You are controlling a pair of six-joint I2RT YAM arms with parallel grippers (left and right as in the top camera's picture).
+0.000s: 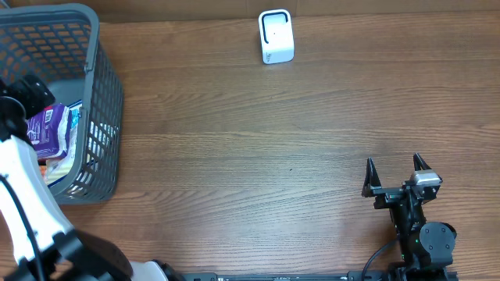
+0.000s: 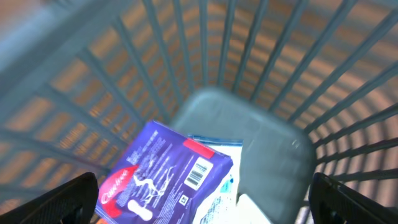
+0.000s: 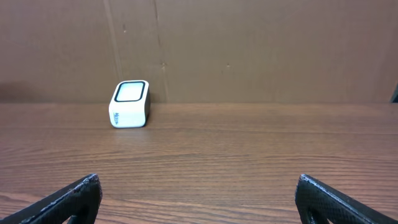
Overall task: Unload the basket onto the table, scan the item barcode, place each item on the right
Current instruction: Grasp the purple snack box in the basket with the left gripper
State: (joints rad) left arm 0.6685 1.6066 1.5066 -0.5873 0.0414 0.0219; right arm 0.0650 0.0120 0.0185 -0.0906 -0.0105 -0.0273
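The package [image 2: 165,171] lies inside the basket [image 1: 105,94], barcode face up, resting on other items. The left gripper [image 2: 202,186] hangs over the basket interior, jaws wide apart, gripping nothing. The right gripper [image 1: 394,168] is well to the right of the basket, jaws wide apart, empty. The scanner [image 1: 276,37] stands upright, right of the basket.

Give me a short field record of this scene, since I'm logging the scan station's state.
scanner: white scanner standing at the far edge of the table
container: grey basket at the left end
item: purple package lying in the basket, barcode facing up
left: left gripper open, inside the basket above the package
right: right gripper open, empty, facing the scanner
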